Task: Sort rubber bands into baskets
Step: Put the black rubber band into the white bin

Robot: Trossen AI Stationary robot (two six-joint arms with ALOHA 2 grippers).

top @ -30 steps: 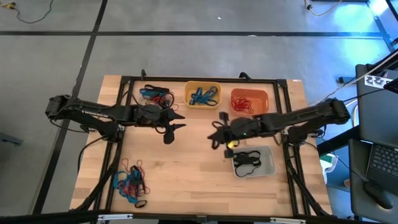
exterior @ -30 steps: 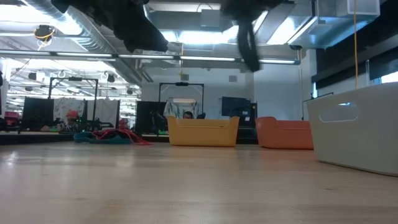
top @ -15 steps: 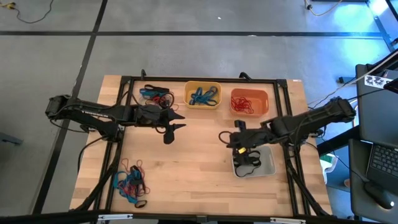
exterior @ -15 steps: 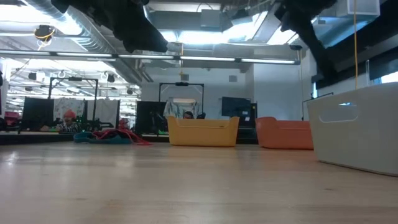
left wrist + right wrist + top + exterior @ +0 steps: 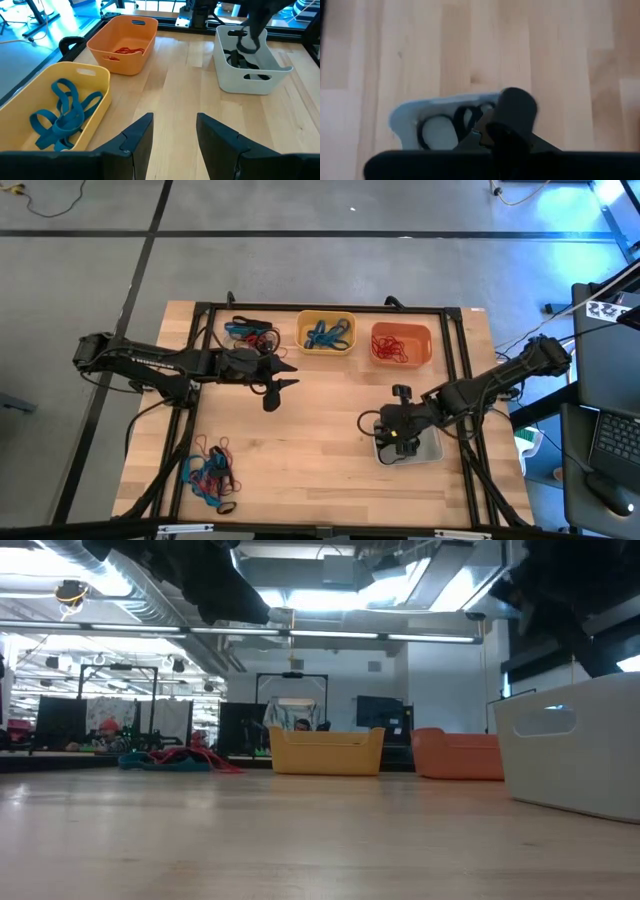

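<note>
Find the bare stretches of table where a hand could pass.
Free: the middle, between the left gripper and the grey basket, and the near edge beside the loose pile. Crowded: the far edge, with bands, yellow basket, orange basket.

A grey concrete floor [image 5: 300, 270], crossed by dark lines, is being seen around the wooden table [image 5: 310, 450]. A laptop [image 5: 610, 440] is being kept on a dark desk beside it. Beyond the table, monitors [image 5: 375, 712] and ceiling ducts [image 5: 120, 590] are being lit by bright overhead lamps.
</note>
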